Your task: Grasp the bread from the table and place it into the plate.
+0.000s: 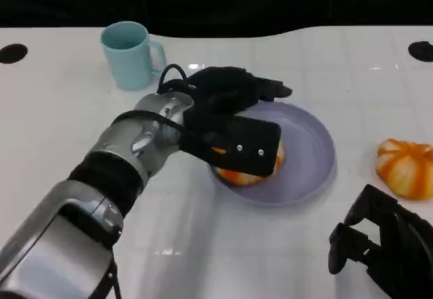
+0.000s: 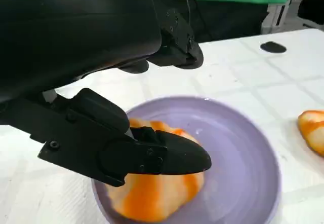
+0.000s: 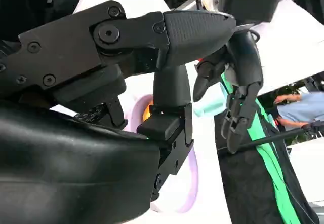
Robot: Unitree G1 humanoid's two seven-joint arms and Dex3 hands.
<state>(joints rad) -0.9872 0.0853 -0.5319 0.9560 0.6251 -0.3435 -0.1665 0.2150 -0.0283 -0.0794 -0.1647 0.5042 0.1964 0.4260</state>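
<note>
An orange-and-white striped bread (image 1: 238, 176) lies in the lavender plate (image 1: 312, 143) at the middle of the table. My left hand (image 1: 226, 113) hovers over the plate's left half and hides most of the bread. In the left wrist view the thumb (image 2: 152, 155) lies across the bread (image 2: 152, 201), which rests on the plate (image 2: 243, 148), while the other fingers (image 2: 174, 46) reach out well above it. My right hand (image 1: 382, 245) hovers over the table's near right with its fingers (image 3: 238, 97) closed and nothing in them.
A second striped bread (image 1: 406, 167) lies on the table right of the plate, just beyond my right hand. A light blue mug (image 1: 130, 54) stands at the back left. Black round marks (image 1: 12, 53) sit at the far corners.
</note>
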